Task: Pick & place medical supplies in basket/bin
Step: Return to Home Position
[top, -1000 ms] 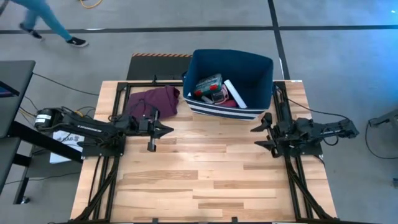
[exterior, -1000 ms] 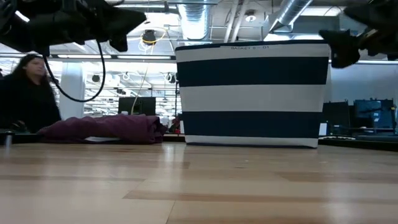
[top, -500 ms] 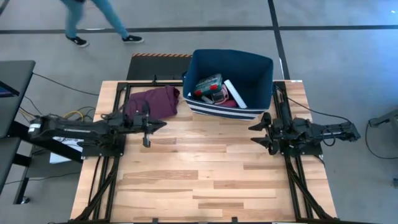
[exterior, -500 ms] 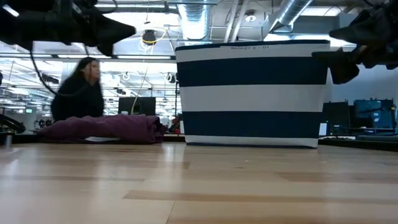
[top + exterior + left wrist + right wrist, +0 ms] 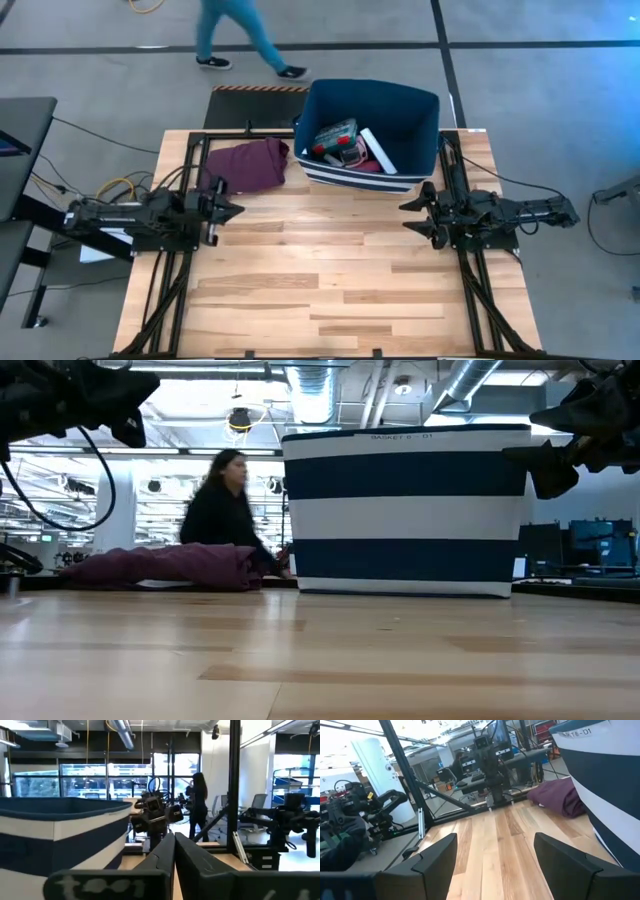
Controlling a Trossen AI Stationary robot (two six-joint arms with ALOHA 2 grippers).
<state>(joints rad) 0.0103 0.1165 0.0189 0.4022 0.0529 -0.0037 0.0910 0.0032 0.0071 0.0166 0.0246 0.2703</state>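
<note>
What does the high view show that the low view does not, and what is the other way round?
Only the high view shows inside the navy bin: a teal box and a long white item lie there. It also shows both arms whole, the left gripper over the wooden table's left side, the right gripper over its right side. Only the low view shows the bin's whole striped side and the ceiling ducts. Both show the bin, the maroon cloth, the table and a person beyond it.

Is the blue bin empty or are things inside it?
Not empty. From above, the bin holds a teal box, a white item and more.
</note>
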